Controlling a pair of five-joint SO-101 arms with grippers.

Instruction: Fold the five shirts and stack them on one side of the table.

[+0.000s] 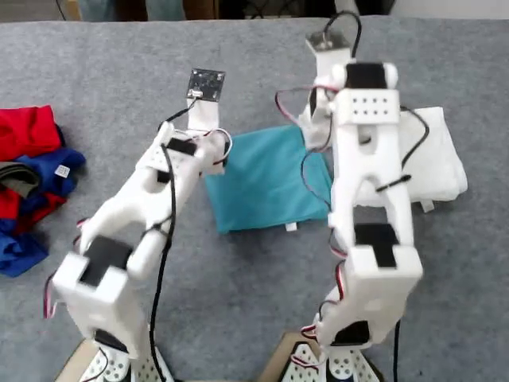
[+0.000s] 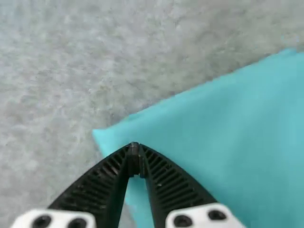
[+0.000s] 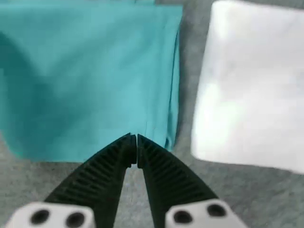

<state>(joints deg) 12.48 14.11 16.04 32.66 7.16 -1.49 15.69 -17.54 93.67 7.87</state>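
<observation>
Surface (image 1: 238, 310): grey felt-like cloth, matt and fuzzy.
Teal shirt (image 1: 262, 179): smooth matt cloth.
White shirt (image 1: 441, 159), just beside the teal shirt: soft matt cloth.
Red and blue shirts (image 1: 32, 159), well apart from the teal shirt: rumpled matt cloth.
Left arm (image 1: 151, 187), right arm (image 1: 370, 159): smooth white plastic with a faint sheen.
Jaws: black ribbed plastic, matt.
</observation>
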